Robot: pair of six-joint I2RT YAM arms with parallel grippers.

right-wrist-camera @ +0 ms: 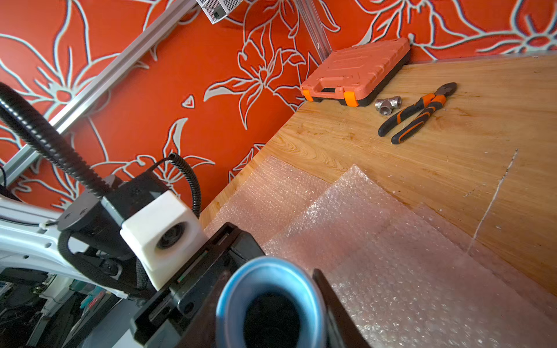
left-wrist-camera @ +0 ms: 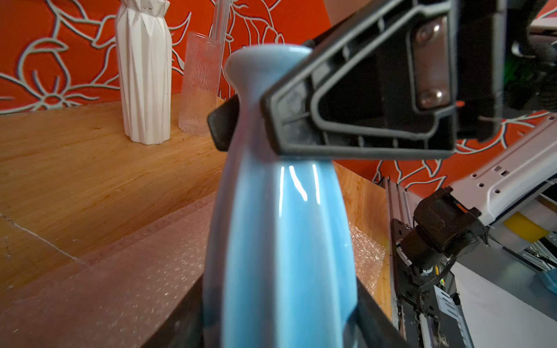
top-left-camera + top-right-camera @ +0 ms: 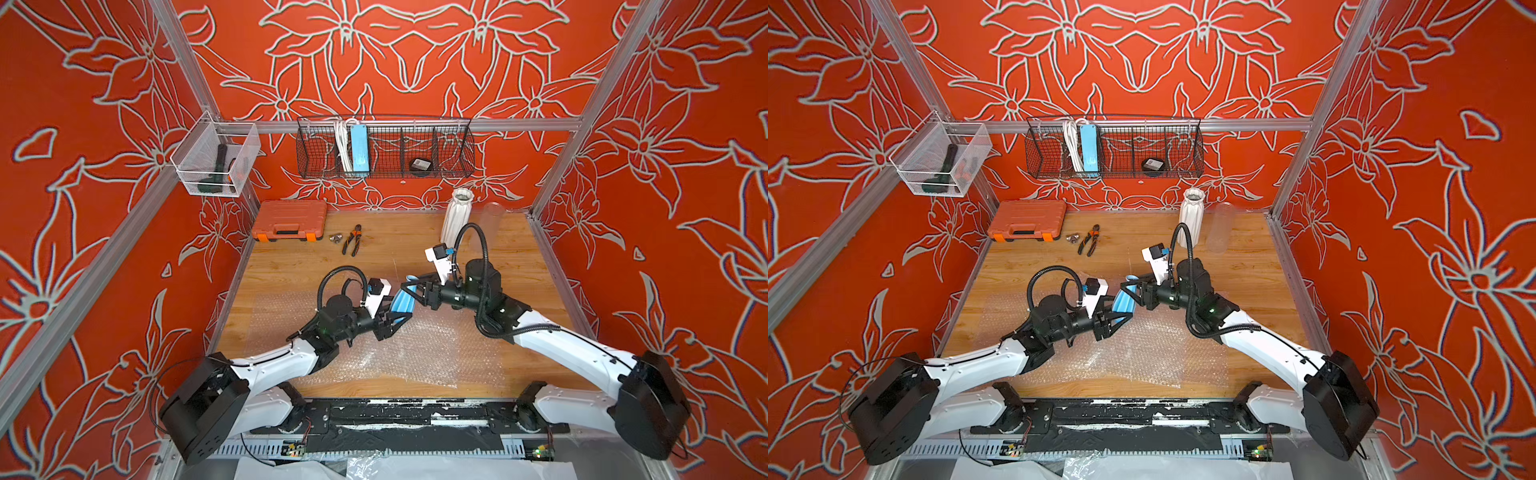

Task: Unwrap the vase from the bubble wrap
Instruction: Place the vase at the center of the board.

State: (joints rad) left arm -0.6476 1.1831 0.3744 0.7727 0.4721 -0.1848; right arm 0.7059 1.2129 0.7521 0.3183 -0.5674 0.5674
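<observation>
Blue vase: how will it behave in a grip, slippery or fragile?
Likely slippery: the blue vase shows a glossy glaze with sharp highlights. Probably stiff and breakable; it looks ceramic. The flared rim above its narrow neck may keep the right gripper from slipping off.

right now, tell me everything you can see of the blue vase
The blue vase is glossy, glazed-looking ceramic, light blue, with a wide ribbed body narrowing to a slim neck and a flared open mouth. It is bare of wrap and tilted. The left claw grips its body; the right claw looks clamped on its neck. It hangs over the flat bubble wrap; contact unclear.
</observation>
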